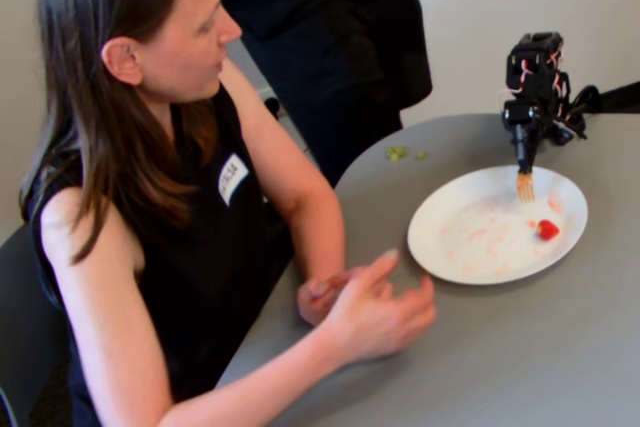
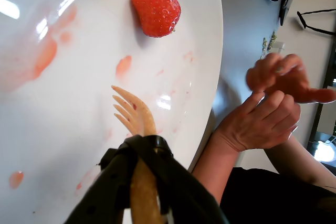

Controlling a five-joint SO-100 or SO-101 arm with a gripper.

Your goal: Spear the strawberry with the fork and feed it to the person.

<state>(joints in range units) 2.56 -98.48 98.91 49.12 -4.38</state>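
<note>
The pincer (image 2: 137, 174) clamps the fork (image 2: 134, 116), tines above the smeared plate (image 1: 445, 247), apart from the strawberry (image 2: 156, 11) near its rim; the person (image 1: 150, 197) sits at the desk (image 1: 520, 347), hands together

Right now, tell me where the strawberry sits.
In the fixed view the strawberry lies on the white plate near its right rim, just below and right of the fork tines. It is not speared, and sits apart from the fork.
</note>
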